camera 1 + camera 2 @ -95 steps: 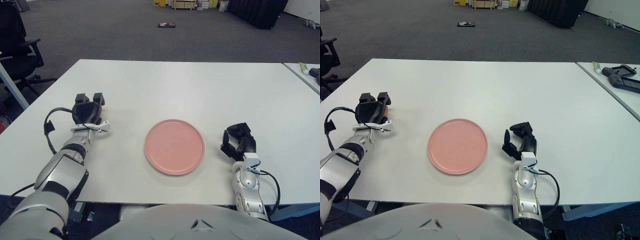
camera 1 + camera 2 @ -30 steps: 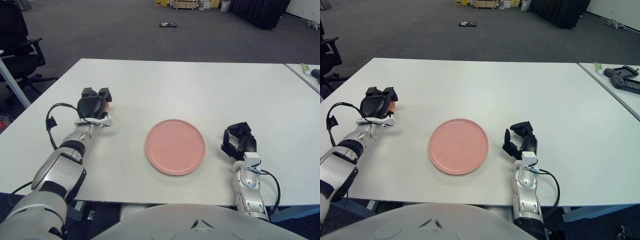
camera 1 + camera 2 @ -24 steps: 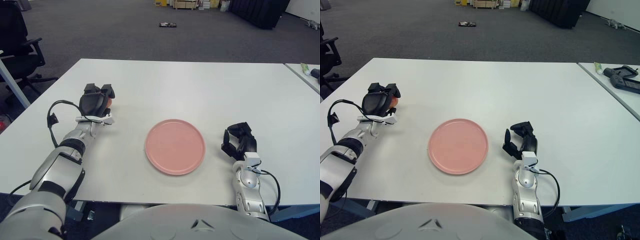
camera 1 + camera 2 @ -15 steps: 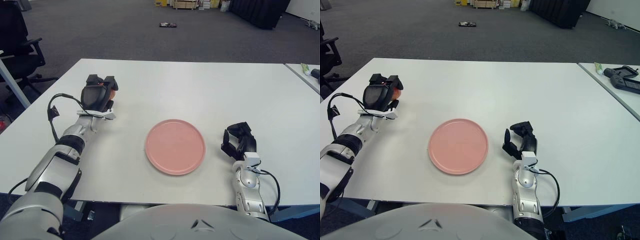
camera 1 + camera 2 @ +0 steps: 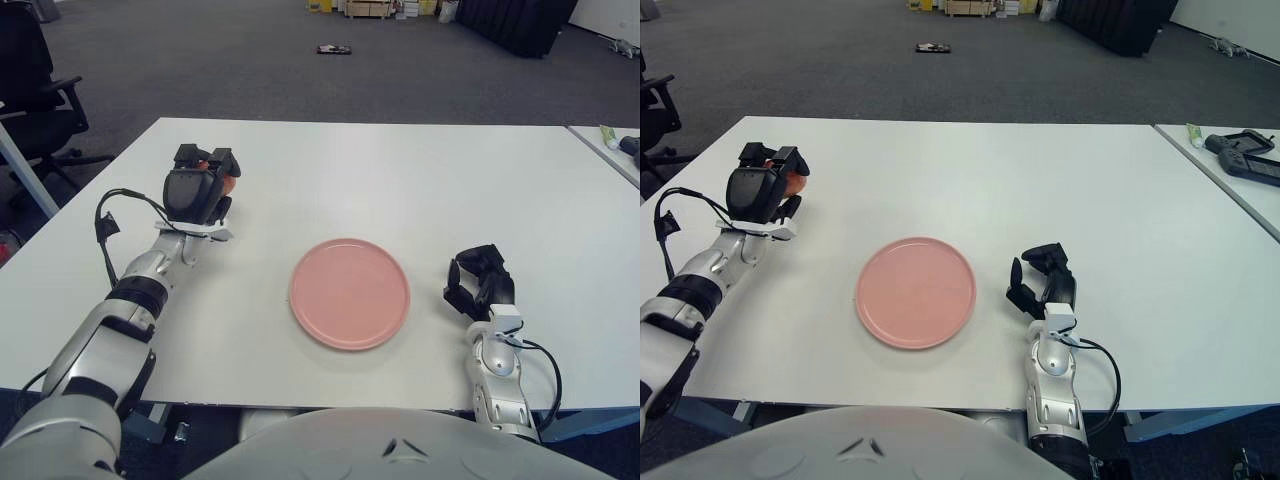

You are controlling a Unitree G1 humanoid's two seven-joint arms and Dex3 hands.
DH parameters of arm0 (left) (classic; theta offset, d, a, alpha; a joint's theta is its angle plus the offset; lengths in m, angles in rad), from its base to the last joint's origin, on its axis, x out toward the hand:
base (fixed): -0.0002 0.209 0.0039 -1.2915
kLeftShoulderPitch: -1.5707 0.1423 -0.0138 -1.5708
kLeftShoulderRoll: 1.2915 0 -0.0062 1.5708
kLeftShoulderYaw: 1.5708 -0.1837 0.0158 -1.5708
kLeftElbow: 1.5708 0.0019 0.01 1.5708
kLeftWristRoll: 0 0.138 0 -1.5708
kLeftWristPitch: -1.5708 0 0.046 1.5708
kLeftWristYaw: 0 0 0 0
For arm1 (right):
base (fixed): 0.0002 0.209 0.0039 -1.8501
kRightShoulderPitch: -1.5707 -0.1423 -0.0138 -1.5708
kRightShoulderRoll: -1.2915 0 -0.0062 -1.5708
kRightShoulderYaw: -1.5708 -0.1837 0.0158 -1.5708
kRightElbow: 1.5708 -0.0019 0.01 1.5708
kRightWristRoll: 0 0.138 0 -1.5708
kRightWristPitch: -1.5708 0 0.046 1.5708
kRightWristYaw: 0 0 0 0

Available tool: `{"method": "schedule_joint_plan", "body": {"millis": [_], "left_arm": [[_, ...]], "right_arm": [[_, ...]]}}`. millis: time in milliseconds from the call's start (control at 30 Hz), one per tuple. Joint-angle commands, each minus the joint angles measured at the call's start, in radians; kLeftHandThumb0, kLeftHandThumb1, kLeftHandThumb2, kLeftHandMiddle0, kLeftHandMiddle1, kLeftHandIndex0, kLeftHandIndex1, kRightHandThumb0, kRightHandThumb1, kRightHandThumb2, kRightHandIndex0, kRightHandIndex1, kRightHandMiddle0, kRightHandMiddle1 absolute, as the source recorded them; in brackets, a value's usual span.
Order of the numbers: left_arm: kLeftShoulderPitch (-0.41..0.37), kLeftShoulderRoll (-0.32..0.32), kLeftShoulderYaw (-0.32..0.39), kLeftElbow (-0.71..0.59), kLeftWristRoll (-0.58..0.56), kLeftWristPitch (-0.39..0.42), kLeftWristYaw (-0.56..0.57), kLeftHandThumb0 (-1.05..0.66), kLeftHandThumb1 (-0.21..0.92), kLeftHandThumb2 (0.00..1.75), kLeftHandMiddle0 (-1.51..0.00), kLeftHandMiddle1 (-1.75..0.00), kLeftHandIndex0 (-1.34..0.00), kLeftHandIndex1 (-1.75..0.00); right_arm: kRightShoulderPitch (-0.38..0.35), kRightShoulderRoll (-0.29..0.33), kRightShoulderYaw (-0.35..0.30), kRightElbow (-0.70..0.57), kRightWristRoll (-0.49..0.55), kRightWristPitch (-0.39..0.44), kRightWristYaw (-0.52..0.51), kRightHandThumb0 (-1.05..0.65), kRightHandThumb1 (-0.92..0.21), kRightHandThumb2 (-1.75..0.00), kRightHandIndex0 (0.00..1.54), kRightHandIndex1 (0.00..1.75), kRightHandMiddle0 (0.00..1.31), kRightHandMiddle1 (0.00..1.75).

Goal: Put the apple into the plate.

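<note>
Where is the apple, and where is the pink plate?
apple (image 5: 226, 183), left eye view, red side showing past the left robot hand (image 5: 197, 190).
pink plate (image 5: 350, 293), left eye view, its flat middle.

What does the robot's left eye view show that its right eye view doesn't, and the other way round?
Only the left eye view shows most of the black office chair and a slanted pale bar beside the table.

Only the right eye view shows nearly all of the black device on the neighbouring table.

Both show the white table, the pink plate, the left hand with fingers closed on the apple left of the plate, and the right hand on the plate's right.
</note>
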State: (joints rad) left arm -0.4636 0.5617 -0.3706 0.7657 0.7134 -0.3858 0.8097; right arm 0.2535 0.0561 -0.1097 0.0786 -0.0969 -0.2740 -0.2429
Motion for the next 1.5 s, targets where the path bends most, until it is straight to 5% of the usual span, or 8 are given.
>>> {"method": "schedule_joint_plan", "body": {"millis": [0, 900, 1133, 1467], "left_arm": [[0.036, 0.019, 0.043, -0.134, -0.018, -0.004, -0.037, 0.00, 0.17, 1.49, -0.71, -1.75, -0.49, -1.75], [0.310, -0.118, 0.091, -0.678, -0.137, -0.174, -0.362, 0.00, 0.01, 1.66, -0.83, -1.72, -0.62, -1.75], [0.337, -0.136, 0.063, -0.730, -0.227, -0.247, -0.535, 0.00, 0.02, 1.63, -0.87, -1.65, -0.61, -1.75], [0.344, -0.160, 0.024, -0.808, -0.219, -0.239, -0.724, 0.00, 0.06, 1.59, -0.84, -1.66, -0.57, -1.75]], "right_arm": [[-0.017, -0.004, -0.003, 0.005, 0.000, -0.008, -0.001, -0.41, -0.54, -1.04, 0.65, 1.46, 0.43, 1.75], [-0.031, 0.001, -0.006, 0.032, 0.019, -0.030, 0.004, -0.41, -0.54, -1.04, 0.63, 1.44, 0.43, 1.75], [-0.032, -0.002, -0.005, 0.032, 0.021, -0.034, 0.009, -0.41, -0.56, -1.01, 0.63, 1.44, 0.42, 1.75], [-0.035, -0.001, -0.004, 0.042, 0.020, -0.041, 0.008, -0.40, -0.58, -0.99, 0.63, 1.45, 0.41, 1.75]]}}
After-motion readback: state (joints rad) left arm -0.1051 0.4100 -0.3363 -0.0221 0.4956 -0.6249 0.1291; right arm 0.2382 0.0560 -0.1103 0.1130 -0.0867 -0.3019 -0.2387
